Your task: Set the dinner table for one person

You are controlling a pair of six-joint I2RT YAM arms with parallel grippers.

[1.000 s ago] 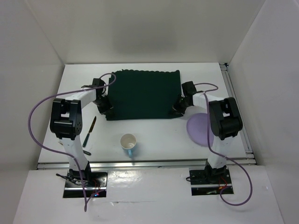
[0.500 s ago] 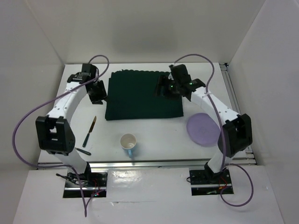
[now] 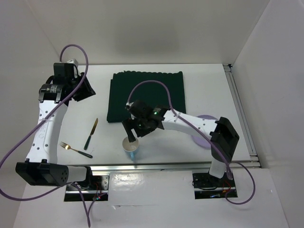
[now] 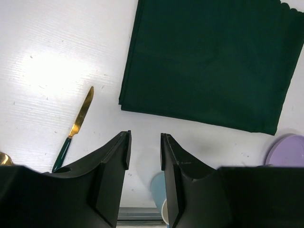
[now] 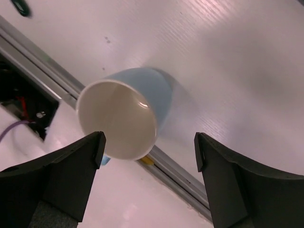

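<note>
Presently, the right gripper (image 5: 147,142) is held wide open just above a light blue mug (image 5: 118,121), which is stood upright at the near edge of the white counter (image 3: 204,83), beside the metal rail (image 5: 42,61). The left gripper (image 4: 145,142) is held high over the far left, its jaws narrowly parted and empty. A dark green cloth (image 4: 209,61) is spread at the far middle, with a gold knife (image 4: 80,118) laid to its near left.

On table (image 3: 209,85): cloth (image 3: 146,96) rear ctr; knife (image 3: 91,134), fork (image 3: 75,149) front-L; cup (image 3: 131,146) front ctr; plate (image 4: 287,151) R.
</note>
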